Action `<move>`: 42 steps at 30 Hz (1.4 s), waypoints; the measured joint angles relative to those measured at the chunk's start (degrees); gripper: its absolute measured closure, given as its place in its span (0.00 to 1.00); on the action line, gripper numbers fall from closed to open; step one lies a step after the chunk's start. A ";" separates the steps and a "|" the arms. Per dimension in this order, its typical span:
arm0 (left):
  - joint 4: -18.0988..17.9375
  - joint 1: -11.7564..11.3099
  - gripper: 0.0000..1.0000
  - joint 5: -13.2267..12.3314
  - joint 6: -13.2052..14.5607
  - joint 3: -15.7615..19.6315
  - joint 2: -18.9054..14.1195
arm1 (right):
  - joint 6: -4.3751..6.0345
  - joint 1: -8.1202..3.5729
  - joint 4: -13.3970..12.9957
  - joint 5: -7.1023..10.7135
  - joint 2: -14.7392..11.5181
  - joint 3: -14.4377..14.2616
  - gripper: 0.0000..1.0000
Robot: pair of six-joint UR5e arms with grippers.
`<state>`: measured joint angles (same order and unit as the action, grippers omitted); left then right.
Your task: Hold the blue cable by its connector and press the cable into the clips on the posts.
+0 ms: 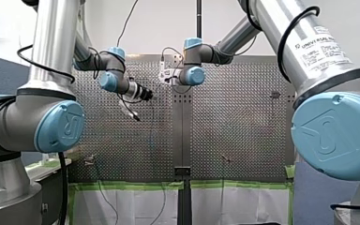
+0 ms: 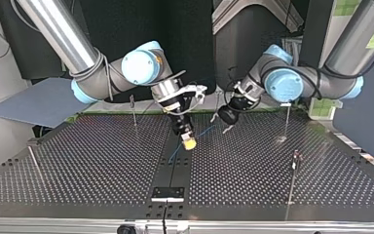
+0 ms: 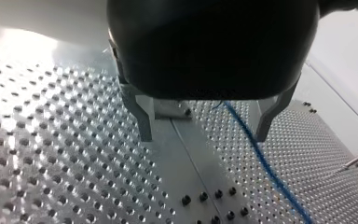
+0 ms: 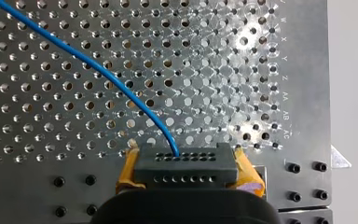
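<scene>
My right gripper (image 4: 189, 171) is shut on the dark grey connector (image 4: 186, 163), with a yellow pad on each side of it. The blue cable (image 4: 98, 70) leaves the connector's top and runs away over the perforated plate. In the top view my right gripper (image 2: 189, 141) hangs low over the table's middle seam, and the cable (image 2: 203, 131) trails toward my left gripper (image 2: 224, 121). My left gripper (image 3: 205, 135) stands open above the plate, nothing between its metal fingers (image 3: 142, 122). The cable (image 3: 261, 161) lies on the plate under and ahead of it.
Thin posts stand on the table (image 2: 78, 161): one at the far left (image 2: 134, 109), one at the near left (image 2: 34, 163), one at the far right (image 2: 287, 119) and one at the near right (image 2: 294, 163). A black bracket (image 2: 167, 193) sits on the seam at the near edge.
</scene>
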<state>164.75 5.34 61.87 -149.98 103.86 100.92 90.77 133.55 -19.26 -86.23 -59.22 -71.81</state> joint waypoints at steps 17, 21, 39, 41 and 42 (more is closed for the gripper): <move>0.38 2.29 0.00 -0.50 -8.91 -6.30 4.92 | -0.01 0.36 -0.08 0.08 0.00 0.02 1.00; 0.09 2.87 0.00 -0.88 -10.77 -7.12 5.78 | -0.04 0.42 -0.08 0.13 -0.03 0.01 1.00; -0.32 3.43 1.00 0.40 -9.59 -7.22 5.98 | -0.04 0.68 0.25 0.25 -0.05 -0.02 1.00; -0.14 3.49 1.00 0.95 -8.60 -7.22 5.98 | -0.04 0.69 0.25 0.25 -0.04 -0.03 1.00; 0.02 3.53 1.00 1.27 -8.17 -7.22 5.98 | -0.04 0.70 0.26 0.25 -0.03 -0.03 1.00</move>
<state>164.77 8.87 63.14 -158.15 96.64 106.90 90.72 134.25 -19.00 -85.98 -59.25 -71.84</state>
